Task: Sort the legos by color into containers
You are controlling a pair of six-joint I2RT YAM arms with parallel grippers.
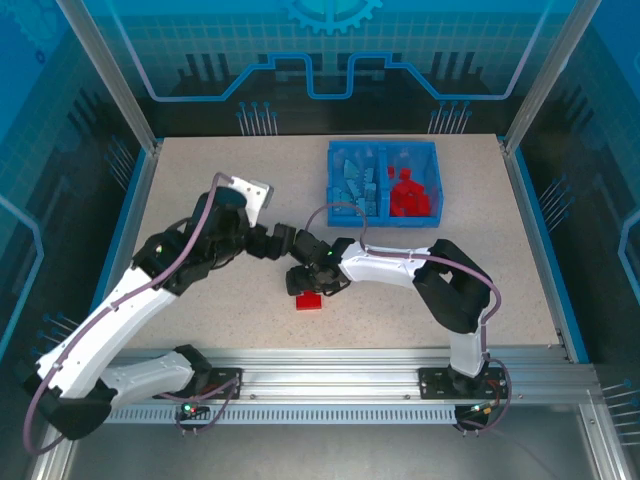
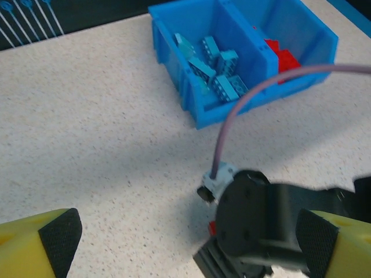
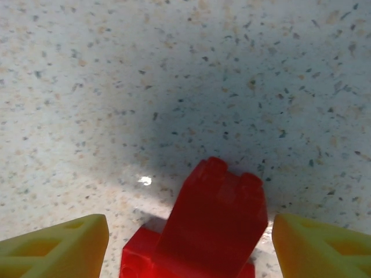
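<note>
A red lego (image 1: 309,300) lies on the table in front of the arms. In the right wrist view this red lego (image 3: 214,223) looks like one brick leaning on a flatter red piece. My right gripper (image 3: 188,237) is open around it, with a gap on each side between the yellow fingers (image 3: 58,246) and the brick. From above, the right gripper (image 1: 308,284) hangs right over it. My left gripper (image 1: 283,243) is open and empty just behind, its fingers (image 2: 43,243) spread wide. The blue bin (image 1: 332,190) holds light blue legos (image 1: 356,180) in its left compartment and red legos (image 1: 410,190) in its right one.
The right arm's black wrist (image 2: 261,223) and its purple cable (image 2: 232,124) sit close in front of the left gripper. The bin (image 2: 200,113) stands at the back right of the table. A metal rail (image 1: 330,375) runs along the near edge.
</note>
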